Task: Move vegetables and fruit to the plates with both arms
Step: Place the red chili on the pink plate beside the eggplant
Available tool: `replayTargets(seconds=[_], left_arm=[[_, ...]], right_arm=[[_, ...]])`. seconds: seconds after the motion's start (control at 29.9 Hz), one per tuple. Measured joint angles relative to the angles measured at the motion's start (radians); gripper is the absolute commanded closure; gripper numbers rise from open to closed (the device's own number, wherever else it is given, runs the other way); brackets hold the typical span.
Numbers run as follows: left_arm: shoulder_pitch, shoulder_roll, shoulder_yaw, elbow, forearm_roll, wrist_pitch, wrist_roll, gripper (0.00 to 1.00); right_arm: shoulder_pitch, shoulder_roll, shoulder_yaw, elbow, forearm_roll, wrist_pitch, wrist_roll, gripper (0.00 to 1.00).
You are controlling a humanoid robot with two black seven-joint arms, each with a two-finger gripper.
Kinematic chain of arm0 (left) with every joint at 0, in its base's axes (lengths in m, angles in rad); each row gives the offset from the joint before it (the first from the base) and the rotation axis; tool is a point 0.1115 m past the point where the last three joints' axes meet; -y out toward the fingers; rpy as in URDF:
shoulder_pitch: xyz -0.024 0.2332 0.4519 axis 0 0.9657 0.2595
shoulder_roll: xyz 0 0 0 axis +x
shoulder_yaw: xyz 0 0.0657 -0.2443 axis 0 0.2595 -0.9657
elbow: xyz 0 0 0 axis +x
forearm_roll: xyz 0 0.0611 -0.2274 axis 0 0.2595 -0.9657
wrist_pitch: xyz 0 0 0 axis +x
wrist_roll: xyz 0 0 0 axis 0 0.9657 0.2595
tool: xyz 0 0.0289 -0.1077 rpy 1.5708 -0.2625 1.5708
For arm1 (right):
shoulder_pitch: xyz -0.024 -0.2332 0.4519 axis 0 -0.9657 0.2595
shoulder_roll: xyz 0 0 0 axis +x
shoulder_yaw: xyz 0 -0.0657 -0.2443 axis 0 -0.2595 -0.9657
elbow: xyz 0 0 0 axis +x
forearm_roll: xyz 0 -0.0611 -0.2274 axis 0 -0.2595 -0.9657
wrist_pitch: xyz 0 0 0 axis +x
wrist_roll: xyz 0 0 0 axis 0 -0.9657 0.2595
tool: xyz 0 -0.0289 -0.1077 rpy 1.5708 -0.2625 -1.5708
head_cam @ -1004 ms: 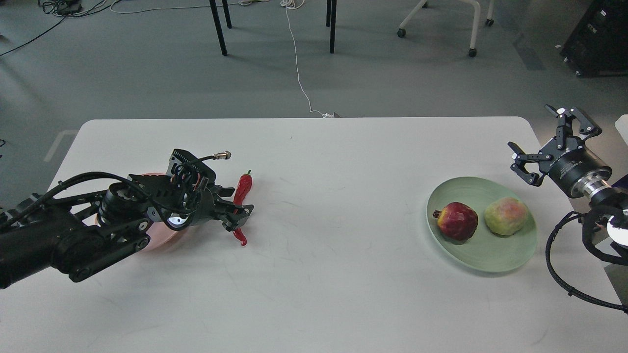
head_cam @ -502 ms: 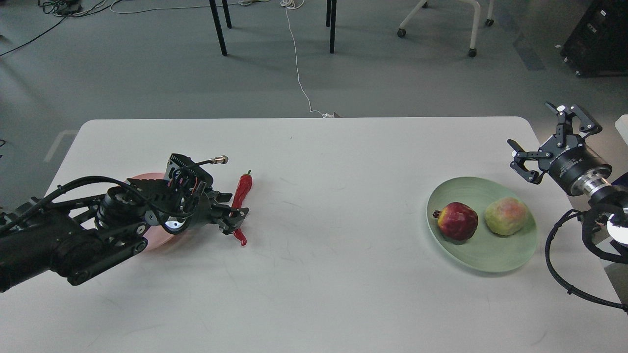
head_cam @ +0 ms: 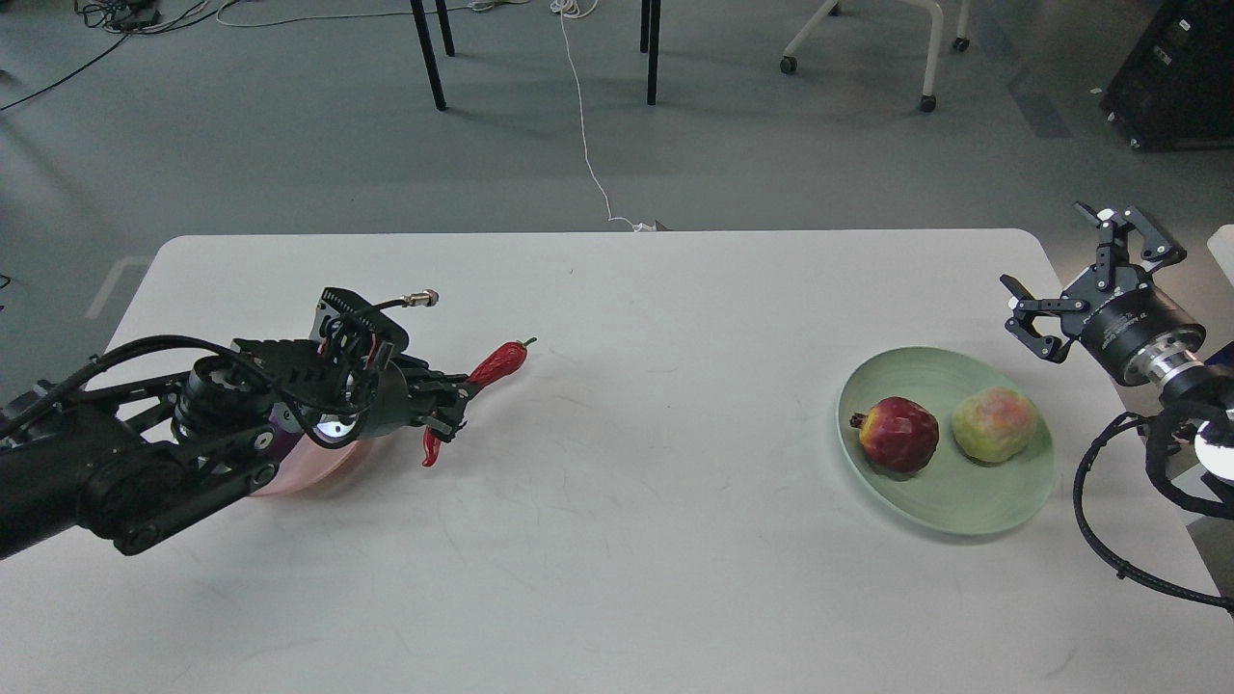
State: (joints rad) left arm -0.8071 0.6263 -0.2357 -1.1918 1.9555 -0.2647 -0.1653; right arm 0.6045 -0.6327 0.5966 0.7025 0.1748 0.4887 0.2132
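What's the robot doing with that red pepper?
The robot is sorting food onto plates. Its left claw is shut on the red chili pepper, which is tilted, right beside the pink plate. The pomegranate and the yellow-green fruit already sit side by side on the green plate. The right claw is open and holds nothing, off past that plate.

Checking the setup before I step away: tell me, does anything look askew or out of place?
Only the chili pepper: it hangs tilted in the left gripper, clamped off-centre beside the pink plate. The pomegranate and the yellow-green fruit sit neatly on the green plate.
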Motion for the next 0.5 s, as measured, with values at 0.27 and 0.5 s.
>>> replayTargets(seconds=[0.27,0.5], left_arm=[[0.002,0.28,-0.072,-0.109,-0.1,0.006,-0.051,0.91],[0.033,0.398,-0.034,-0.012,-0.126,0.024,-0.09,0.89]], right_arm=[[0.001,-0.023,0.0,0.0,0.0,0.0,0.0,0.0],[-0.002,-0.023,0.0,-0.001,0.0,0.0,0.001,0.0]])
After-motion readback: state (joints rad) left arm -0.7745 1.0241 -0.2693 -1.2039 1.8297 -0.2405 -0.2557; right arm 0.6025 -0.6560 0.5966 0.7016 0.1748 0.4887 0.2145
